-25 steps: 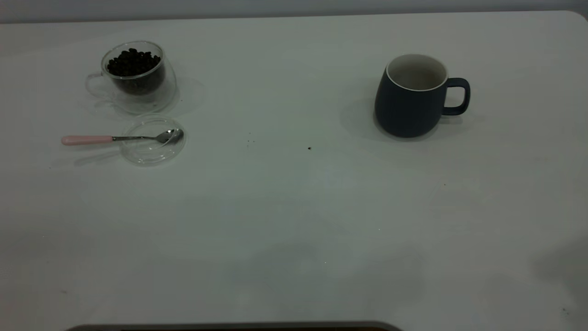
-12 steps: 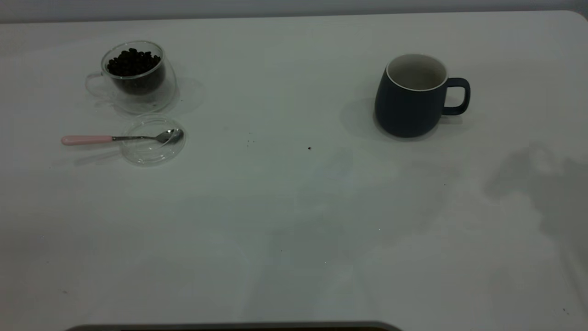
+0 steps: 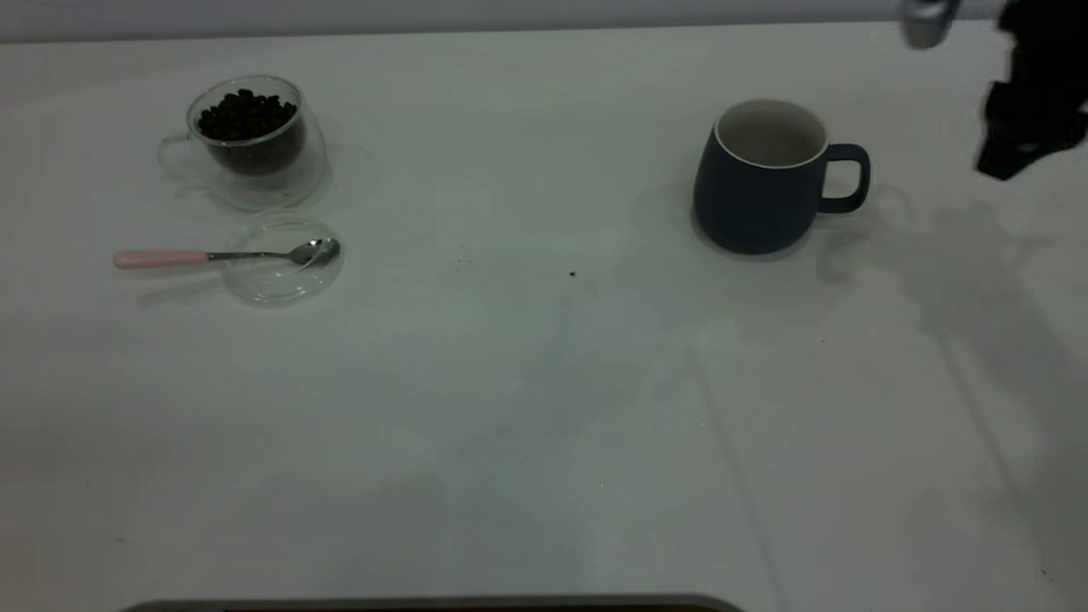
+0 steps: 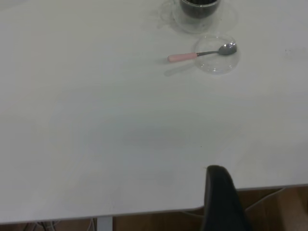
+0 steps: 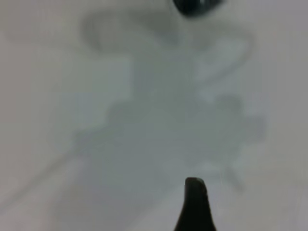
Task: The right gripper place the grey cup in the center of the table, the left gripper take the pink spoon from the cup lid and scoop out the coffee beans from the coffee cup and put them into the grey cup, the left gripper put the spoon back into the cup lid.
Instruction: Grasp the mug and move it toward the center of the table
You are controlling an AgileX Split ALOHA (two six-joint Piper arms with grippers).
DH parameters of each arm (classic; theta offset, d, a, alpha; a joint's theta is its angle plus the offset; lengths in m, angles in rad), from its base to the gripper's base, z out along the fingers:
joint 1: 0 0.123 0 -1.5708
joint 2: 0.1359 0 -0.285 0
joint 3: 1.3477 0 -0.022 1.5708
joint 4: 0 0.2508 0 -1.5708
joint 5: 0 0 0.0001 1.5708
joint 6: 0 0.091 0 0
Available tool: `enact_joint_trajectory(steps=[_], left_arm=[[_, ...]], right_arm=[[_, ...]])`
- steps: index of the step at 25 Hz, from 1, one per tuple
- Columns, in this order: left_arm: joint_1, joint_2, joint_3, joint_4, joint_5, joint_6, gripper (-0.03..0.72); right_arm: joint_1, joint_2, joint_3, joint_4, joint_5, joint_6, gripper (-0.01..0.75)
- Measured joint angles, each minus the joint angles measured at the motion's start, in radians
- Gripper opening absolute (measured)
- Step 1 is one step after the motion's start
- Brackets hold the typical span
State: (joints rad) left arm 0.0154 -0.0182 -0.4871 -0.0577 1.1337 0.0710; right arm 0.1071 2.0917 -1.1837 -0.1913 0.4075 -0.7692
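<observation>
Grey cup (image 3: 759,181): upright on the right half of the surface (image 3: 544,408), handle turned toward the right edge, inside white and bare; same spot as half a second ago.
Right claw (image 3: 1024,119): new in the exterior view, a dark blurred shape at the upper right corner, beyond the cup's handle and apart from it; it is open. Its shadow now falls on the surface right of the cup.
Coffee cup (image 3: 249,140): far left, upright, unmoved.
Coffee beans (image 3: 246,115): heaped inside the coffee cup.
Cup lid (image 3: 285,280): flat, just in front of the coffee cup.
Pink spoon (image 3: 225,255): bowl resting in the lid, pink handle sticking out to the left; unchanged.
Left claw (image 4: 219,202): only a dark tip shows in its wrist view, at the surface's edge, well apart from spoon and lid; it is open.
</observation>
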Motion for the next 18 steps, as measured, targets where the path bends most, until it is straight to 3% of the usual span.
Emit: enact_joint_trajectory(steps=[9, 18], left_arm=[[0.0, 0.0, 0.0, 0.0, 0.0, 0.001, 0.48], [0.0, 0.0, 0.0, 0.0, 0.0, 0.002, 0.48]], right_arm=[[0.08, 0.155, -0.16, -0.001, -0.003, -0.061, 0.614], [0.157, 0.218, -0.186, 0.012, -0.071, -0.066, 0.61]])
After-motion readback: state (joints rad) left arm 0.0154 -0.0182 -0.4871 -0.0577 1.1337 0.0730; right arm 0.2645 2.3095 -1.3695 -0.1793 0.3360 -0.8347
